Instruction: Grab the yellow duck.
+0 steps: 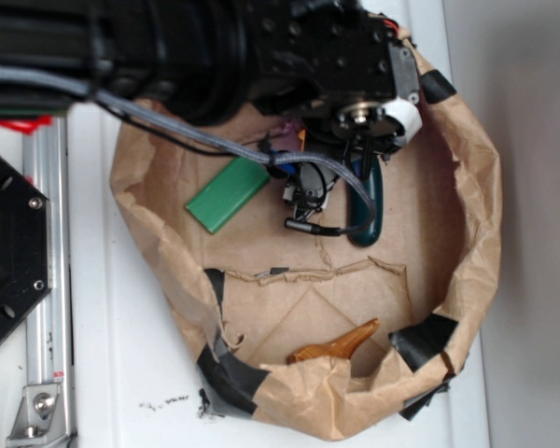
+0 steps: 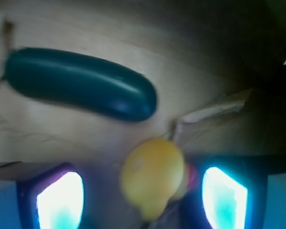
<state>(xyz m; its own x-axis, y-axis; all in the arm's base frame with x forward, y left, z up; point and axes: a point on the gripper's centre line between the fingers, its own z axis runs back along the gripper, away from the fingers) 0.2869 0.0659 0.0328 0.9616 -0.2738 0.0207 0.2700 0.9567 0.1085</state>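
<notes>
In the wrist view the yellow duck (image 2: 152, 177) sits between the two glowing fingertips (image 2: 61, 200) of the gripper (image 2: 142, 198), at about 6 o'clock in that picture, with a spot of red at its 3 o'clock side that is likely the beak. The gripper is spread: a gap shows on the left side of the duck, while the right pad looks close to it, though blur makes contact impossible to confirm. The duck lies just below the dark green cucumber (image 2: 81, 83), which stretches from 9 o'clock toward the centre, apart from it.

In the exterior view the arm hangs over the brown paper bag (image 1: 467, 233) on the white desk (image 1: 140, 373); the duck itself is hidden under the arm there. The cucumber (image 1: 369, 201) shows beside the cables, a green block (image 1: 229, 193) lies at 9 o'clock of it, and a brown-orange curved toy (image 1: 336, 345) rests at 6 o'clock in the bag.

The duck is probably light, hollow and soft, with a smooth rounded skin that can squirt out of a pinch. The widest part of the body looks like the best place to hold it, with the pads squarely opposite each other and squeezed gently.
</notes>
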